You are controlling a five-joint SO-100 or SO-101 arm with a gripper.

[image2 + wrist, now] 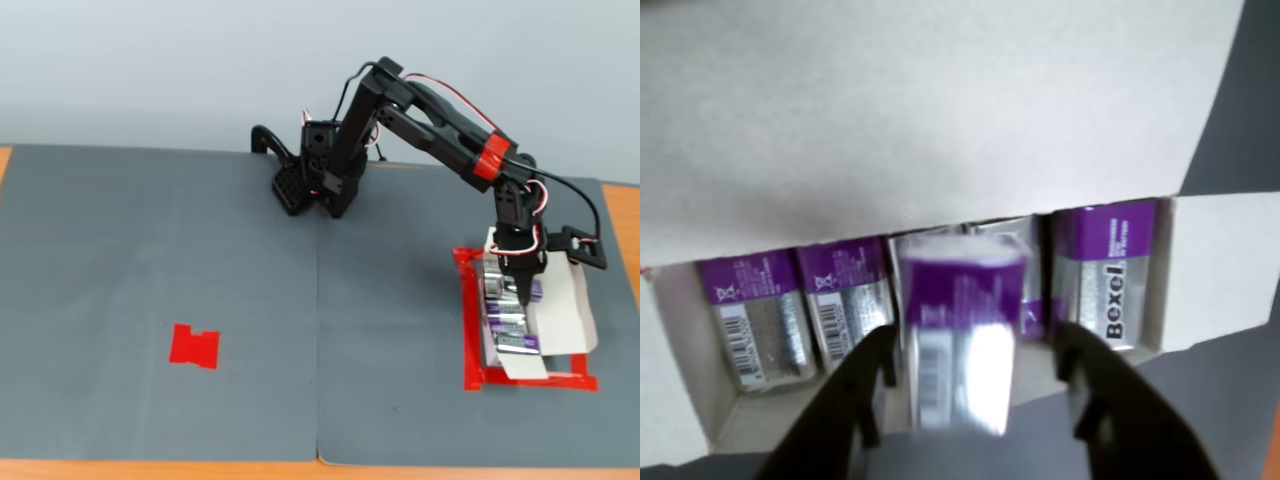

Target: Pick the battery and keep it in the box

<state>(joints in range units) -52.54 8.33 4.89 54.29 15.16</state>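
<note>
A grey mat (160, 260) covers most of the fixed view, laid in two sheets that meet at a seam running down the middle; orange-brown tabletop (622, 215) shows at the right edge and along the bottom. The black arm (420, 110) stands on its base at upper centre and reaches to the right and downward, with a red band around the forearm.

At the lower right of the fixed view a red tape outline (467, 320) frames the white cardboard box (565, 310), whose flaps lie folded out. In the wrist view the box (940, 110) fills the upper two thirds of the frame with one broad pale flap, and below it the open inside shows a row of purple-and-silver batteries (750, 320) standing side by side; the one at the right (1110, 285) reads "Bexel" on its label.

At the lower left of the fixed view a flat red tape patch (194, 346) lies on the mat, well apart from everything else.

The gripper (521, 287) points down into the box in the fixed view. In the wrist view the gripper (975, 375) enters from the bottom edge, its two black fingers (865, 375) spread partly open on either side of the battery (960, 340). That battery, blurred, is at lower centre, raised above the row. Whether the fingers actually press on it I cannot tell.
</note>
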